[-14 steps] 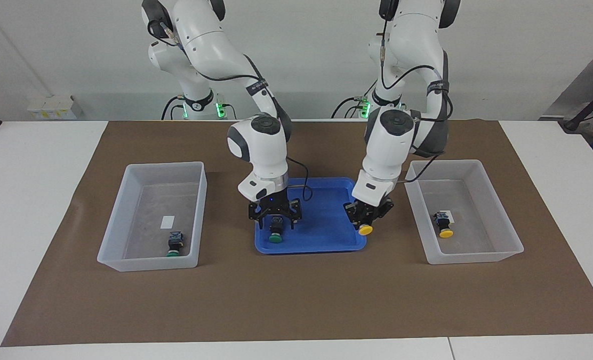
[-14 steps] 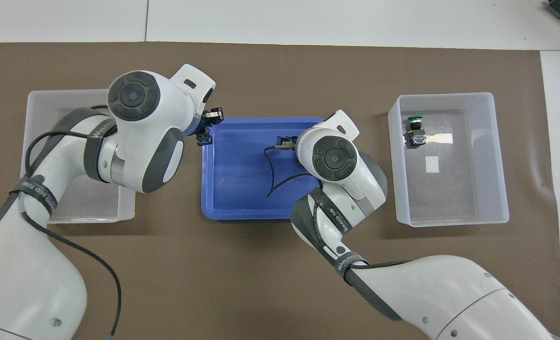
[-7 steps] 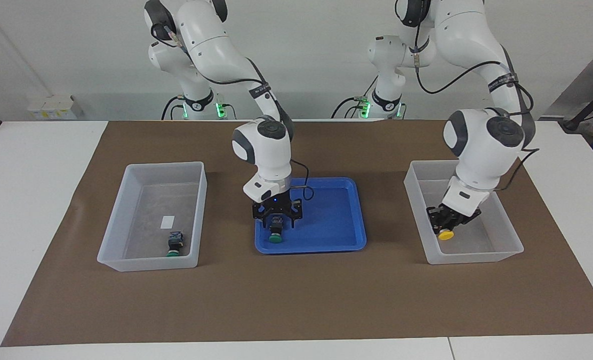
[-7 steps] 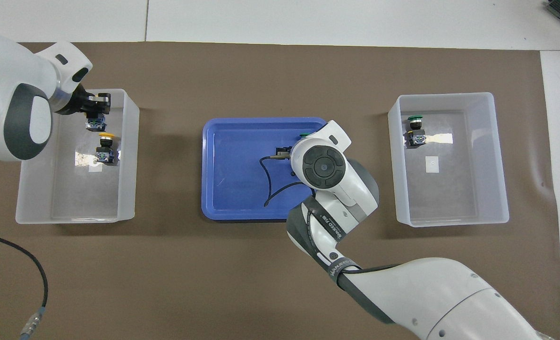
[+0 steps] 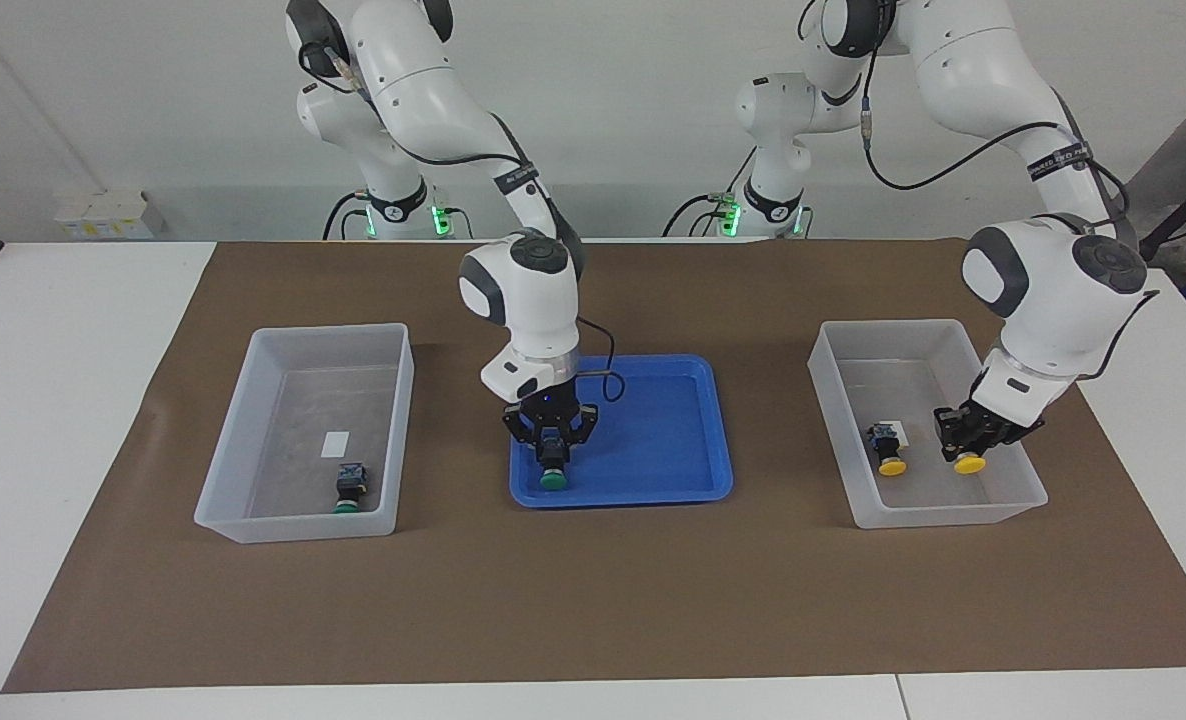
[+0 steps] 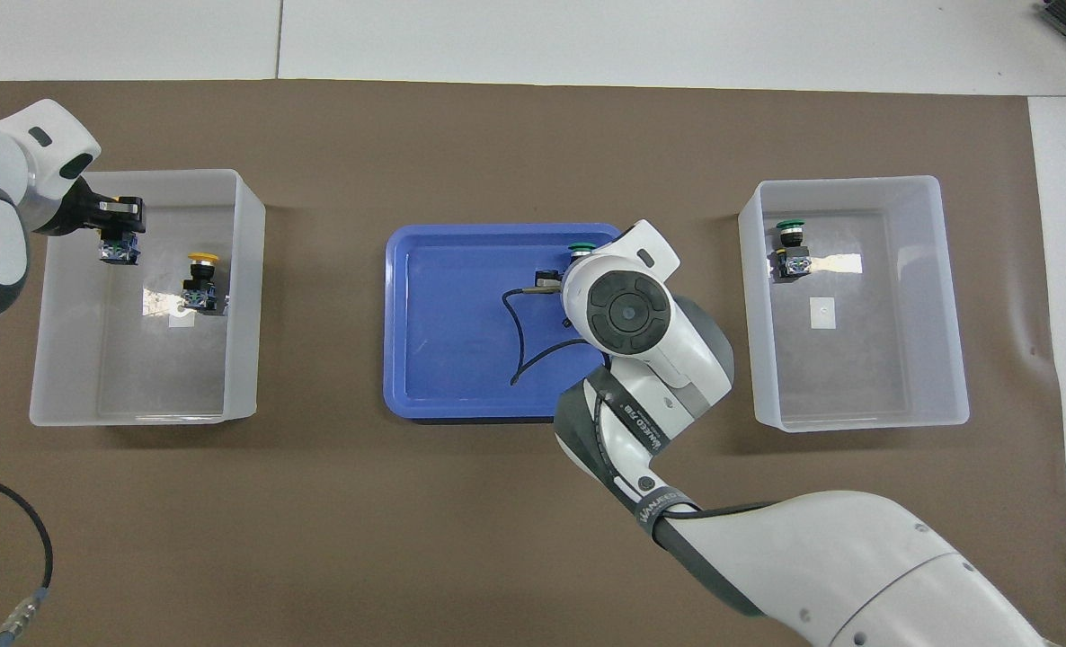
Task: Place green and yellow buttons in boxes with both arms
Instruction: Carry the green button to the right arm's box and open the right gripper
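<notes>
My right gripper (image 5: 551, 447) is down in the blue tray (image 5: 653, 440), its fingers closed in on the body of a green button (image 5: 552, 479), whose cap also shows in the overhead view (image 6: 579, 247). My left gripper (image 5: 967, 440) is shut on a yellow button (image 5: 971, 463) and holds it high over the box (image 5: 928, 512) at the left arm's end. A second yellow button (image 5: 890, 448) lies on that box's floor. Another green button (image 5: 348, 488) lies in the box (image 5: 293, 527) at the right arm's end.
A brown mat (image 5: 593, 600) covers the table's middle. The blue tray (image 6: 443, 314) sits between the two boxes (image 6: 245, 296) (image 6: 857, 182). A small white label (image 6: 821, 311) lies in the box at the right arm's end. A loose black cable (image 6: 12, 503) shows in the overhead view.
My left gripper has carried the yellow button from the tray to over the box at its end, past the other yellow button. My right gripper has lowered and closed in on the green button.
</notes>
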{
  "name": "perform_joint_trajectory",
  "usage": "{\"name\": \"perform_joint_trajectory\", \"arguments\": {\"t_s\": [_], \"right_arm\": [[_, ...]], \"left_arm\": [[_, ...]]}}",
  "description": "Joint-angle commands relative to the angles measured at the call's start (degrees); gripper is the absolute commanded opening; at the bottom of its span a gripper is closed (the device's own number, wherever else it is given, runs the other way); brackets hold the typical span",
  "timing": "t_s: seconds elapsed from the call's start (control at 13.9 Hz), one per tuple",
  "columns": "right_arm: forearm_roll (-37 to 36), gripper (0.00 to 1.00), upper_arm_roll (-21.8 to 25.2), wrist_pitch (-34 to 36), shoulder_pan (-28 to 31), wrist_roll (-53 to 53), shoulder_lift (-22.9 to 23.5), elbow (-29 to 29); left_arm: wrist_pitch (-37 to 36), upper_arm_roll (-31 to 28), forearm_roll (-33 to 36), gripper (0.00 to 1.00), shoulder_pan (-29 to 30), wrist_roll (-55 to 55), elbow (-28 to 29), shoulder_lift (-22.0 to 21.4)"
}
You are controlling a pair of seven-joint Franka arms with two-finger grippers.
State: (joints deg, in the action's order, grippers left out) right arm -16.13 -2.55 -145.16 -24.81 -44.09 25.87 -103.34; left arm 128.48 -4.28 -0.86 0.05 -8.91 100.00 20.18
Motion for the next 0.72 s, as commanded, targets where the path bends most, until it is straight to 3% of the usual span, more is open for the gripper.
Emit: {"name": "perform_joint_trajectory", "arguments": {"t_s": [0.0, 0.29, 0.5, 0.57, 0.65], "right_arm": [[-0.93, 0.0, -0.7, 5.04, 3.88, 4.17, -5.72, -0.55], [-0.48, 0.0, -0.79, 9.36, 11.16, 14.8, -10.3, -1.16], [-0.39, 0.0, -0.79, 9.37, 16.17, 22.1, -10.66, -1.95], [-0.39, 0.0, -0.79, 9.37, 17.58, 24.21, -10.75, -2.3], [0.65, 0.0, -0.79, 9.19, 19.16, 26.75, -11.01, -3.0]], "left_arm": [[8.35, 0.24, -0.1, 0.0, 0.3, -1.28, 11.51, -4.53], [10.04, 0.24, -0.02, 0.0, 1.36, -2.33, 14.34, -4.27], [14.78, 0.24, 0.07, 0.0, 3.12, -4.88, 16.28, -3.57], [14.7, 0.24, 0.07, 0.19, 3.03, -4.97, 16.37, -3.48], [14.61, 0.24, 0.07, 0.47, 3.03, -4.97, 16.19, -3.39]]}}
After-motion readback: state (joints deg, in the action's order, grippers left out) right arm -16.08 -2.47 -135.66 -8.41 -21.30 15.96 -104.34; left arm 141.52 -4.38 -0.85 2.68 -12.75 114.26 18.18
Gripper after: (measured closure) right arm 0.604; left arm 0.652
